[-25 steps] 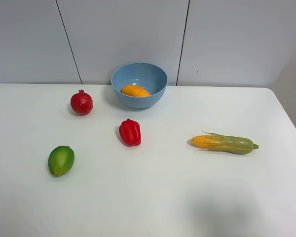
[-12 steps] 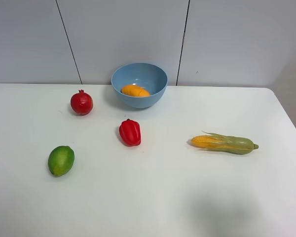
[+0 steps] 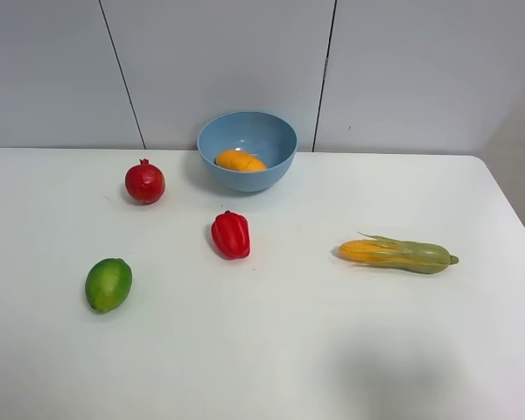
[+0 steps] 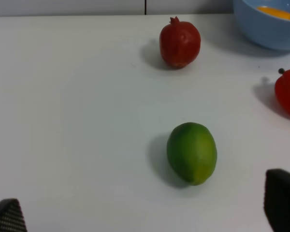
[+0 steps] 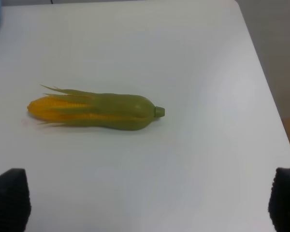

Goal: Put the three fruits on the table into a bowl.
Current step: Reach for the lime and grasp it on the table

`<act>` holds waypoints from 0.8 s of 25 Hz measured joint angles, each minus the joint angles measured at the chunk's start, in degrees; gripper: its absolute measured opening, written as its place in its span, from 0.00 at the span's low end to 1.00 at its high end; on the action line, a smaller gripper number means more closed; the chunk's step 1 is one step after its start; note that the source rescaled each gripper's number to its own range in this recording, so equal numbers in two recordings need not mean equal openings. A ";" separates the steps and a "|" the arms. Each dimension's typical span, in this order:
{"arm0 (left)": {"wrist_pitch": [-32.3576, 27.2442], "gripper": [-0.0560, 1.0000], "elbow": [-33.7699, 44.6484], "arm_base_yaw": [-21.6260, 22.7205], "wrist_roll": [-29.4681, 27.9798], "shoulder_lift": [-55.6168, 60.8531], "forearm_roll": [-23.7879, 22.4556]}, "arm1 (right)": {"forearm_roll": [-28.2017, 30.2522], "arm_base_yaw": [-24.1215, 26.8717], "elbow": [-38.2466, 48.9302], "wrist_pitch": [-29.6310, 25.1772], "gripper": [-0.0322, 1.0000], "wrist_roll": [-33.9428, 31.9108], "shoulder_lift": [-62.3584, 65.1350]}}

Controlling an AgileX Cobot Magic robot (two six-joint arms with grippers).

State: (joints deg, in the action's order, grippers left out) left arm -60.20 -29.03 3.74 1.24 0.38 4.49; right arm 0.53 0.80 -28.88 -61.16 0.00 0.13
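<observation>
The orange-yellow mango lies inside the light-blue bowl at the back of the white table. The dark-red pomegranate stands left of the bowl; the left wrist view shows it too. The green lime lies at the front left, and in the left wrist view it sits just ahead of my open left gripper. My right gripper is open and empty. Neither gripper shows in the exterior high view.
A red bell pepper sits in the middle of the table, also at the edge of the left wrist view. A corn cob in green husk lies at the right, ahead of the right gripper. The table's right edge is close by.
</observation>
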 joint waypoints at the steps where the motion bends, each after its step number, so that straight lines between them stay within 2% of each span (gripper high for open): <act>1: 0.00 1.00 0.00 0.00 0.00 0.00 0.00 | 0.00 0.00 0.00 0.00 1.00 -0.30 0.00; 20: 0.00 1.00 0.00 0.00 0.00 0.00 0.00 | -0.04 0.00 0.00 0.00 1.00 -0.30 0.00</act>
State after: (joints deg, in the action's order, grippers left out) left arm -60.20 -29.03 3.74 1.24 0.38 4.49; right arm 0.48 0.80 -28.88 -61.16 -0.30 0.13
